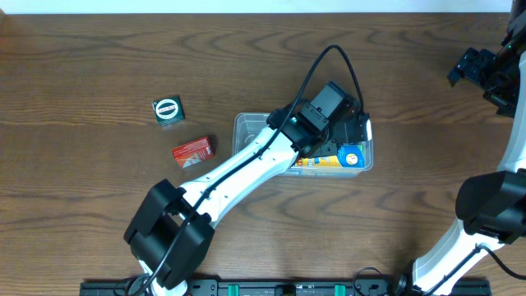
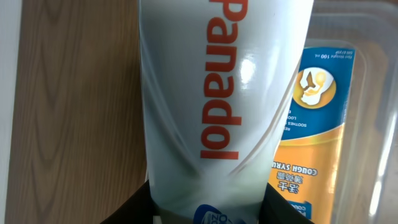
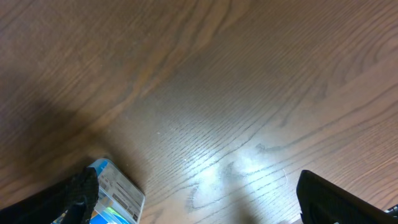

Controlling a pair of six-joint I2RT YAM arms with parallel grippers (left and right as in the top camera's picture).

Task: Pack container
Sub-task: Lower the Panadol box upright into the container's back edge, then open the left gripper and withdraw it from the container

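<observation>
The clear plastic container (image 1: 245,130) stands at the table's middle. An orange and blue cough syrup box (image 1: 341,158) lies inside it. My left gripper (image 1: 352,131) is over the container's right end, shut on a white Panadol bottle. In the left wrist view, that bottle (image 2: 211,93) fills the frame between my fingers (image 2: 208,208). The syrup box (image 2: 314,124) and the container wall (image 2: 376,93) lie behind it. My right gripper (image 1: 483,72) is open and empty at the far right (image 3: 193,199).
A small green and black box (image 1: 168,109) and a red box (image 1: 192,151) lie on the wood left of the container. In the right wrist view, a blue and white box (image 3: 118,196) lies in the container beside my left finger.
</observation>
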